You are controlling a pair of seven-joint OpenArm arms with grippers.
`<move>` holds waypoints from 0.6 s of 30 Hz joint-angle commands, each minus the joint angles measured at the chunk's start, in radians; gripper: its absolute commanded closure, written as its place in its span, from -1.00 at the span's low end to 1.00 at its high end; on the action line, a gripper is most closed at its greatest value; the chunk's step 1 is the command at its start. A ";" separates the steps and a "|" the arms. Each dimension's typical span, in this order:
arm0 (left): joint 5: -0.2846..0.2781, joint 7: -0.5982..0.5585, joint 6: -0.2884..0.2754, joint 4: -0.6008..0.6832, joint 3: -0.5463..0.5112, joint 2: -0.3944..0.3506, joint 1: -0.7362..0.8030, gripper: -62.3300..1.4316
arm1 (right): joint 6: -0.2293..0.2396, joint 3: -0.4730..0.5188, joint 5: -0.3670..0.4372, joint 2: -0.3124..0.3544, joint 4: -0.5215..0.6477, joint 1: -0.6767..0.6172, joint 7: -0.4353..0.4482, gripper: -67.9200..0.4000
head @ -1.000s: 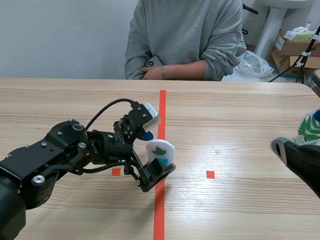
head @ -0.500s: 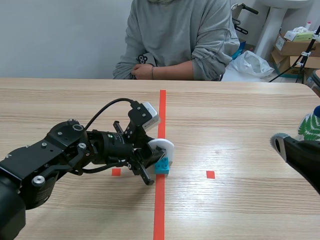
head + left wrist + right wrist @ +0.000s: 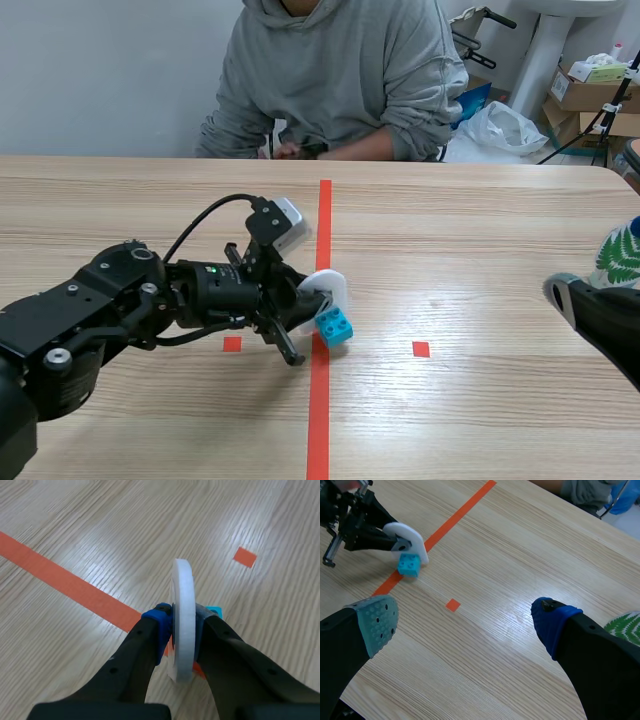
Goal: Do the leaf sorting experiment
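The left arm [image 3: 110,300] comes in low from the worktop's [image 3: 480,230] near left corner and lies almost flat across it, its wrist rolled so that the fingers point sideways toward the orange-red tape line [image 3: 322,220] down the middle. The left gripper [image 3: 182,616] is clamped narrowly on a white disc [image 3: 183,590], one finger against each flat face, with the disc seen edge-on between them in the left wrist view. The disc leans away from upright. A cyan block [image 3: 335,326] touches its lower edge and sits tilted at the tape line, about midway between the near and far edges of the worktop. The block does not rest flat on the surface.

The right arm [image 3: 605,320] lies low at the near right corner, well apart from the disc. The right gripper [image 3: 465,622] is spread wide with nothing between its fingers, its grey-green pad [image 3: 377,622] on one side and its blue pad [image 3: 551,622] on the other, over bare wood. A white piece with a green fern print [image 3: 622,255] stands just beside it at the right edge.

A person [image 3: 340,70] in a grey hoodie sits at the far edge with their hands together near the table.
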 commanded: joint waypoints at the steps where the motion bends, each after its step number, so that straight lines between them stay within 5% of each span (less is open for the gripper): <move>1: -0.048 -0.017 0.001 0.050 -0.029 -0.031 0.004 0.83 | 0.006 0.001 -0.004 0.013 0.009 0.008 0.008 -0.60; 9: -0.140 -0.014 0.013 0.061 -0.308 -0.116 0.044 0.83 | 0.006 0.001 -0.011 0.013 0.009 0.008 0.008 -0.60; 18: -0.124 0.001 0.180 0.045 -0.530 -0.205 0.042 0.83 | 0.006 0.001 -0.011 0.013 0.009 0.008 0.008 -0.60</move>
